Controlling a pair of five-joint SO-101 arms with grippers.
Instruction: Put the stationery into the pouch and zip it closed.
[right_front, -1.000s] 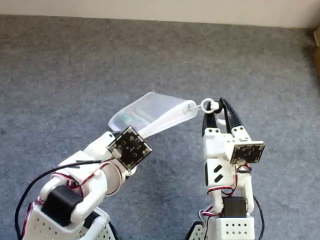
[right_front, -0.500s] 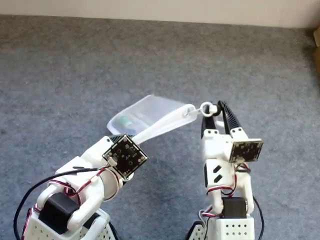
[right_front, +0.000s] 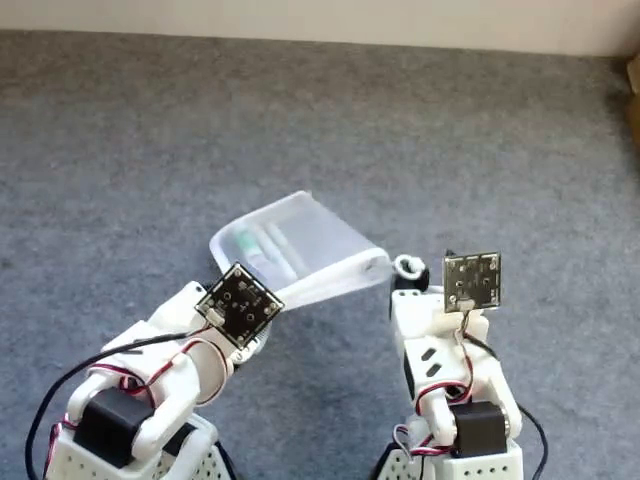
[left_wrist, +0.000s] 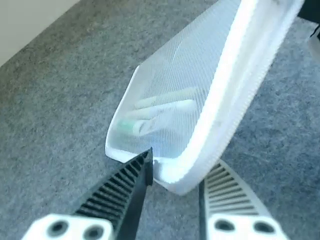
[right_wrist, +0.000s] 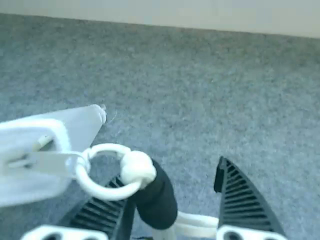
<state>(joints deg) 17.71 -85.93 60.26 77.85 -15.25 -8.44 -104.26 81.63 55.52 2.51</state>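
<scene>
A translucent mesh pouch (right_front: 300, 245) with a white zip band is lifted off the grey carpet at one end. Pens and a green-tipped item (left_wrist: 160, 107) lie inside it. My left gripper (left_wrist: 180, 165) is part open at the pouch's near corner, one finger on each side of the band. The zip's white ring pull (right_wrist: 107, 172), with a white bead (right_wrist: 136, 167) and a black cord (right_wrist: 157, 200), lies between the fingers of my right gripper (right_wrist: 170, 175), which stands open. From above, the ring (right_front: 408, 266) sits just left of the right arm's camera board (right_front: 472, 280).
Grey carpet (right_front: 150, 130) covers the whole work surface. A pale wall strip (right_front: 320, 18) runs along the far edge. A brown object (right_front: 634, 100) shows at the right edge. Both arm bases stand close together at the near edge.
The right arm has drawn back toward its base, and the ring pull came with it. The left arm shifted back and left, and the pouch now sits lower and nearer.
</scene>
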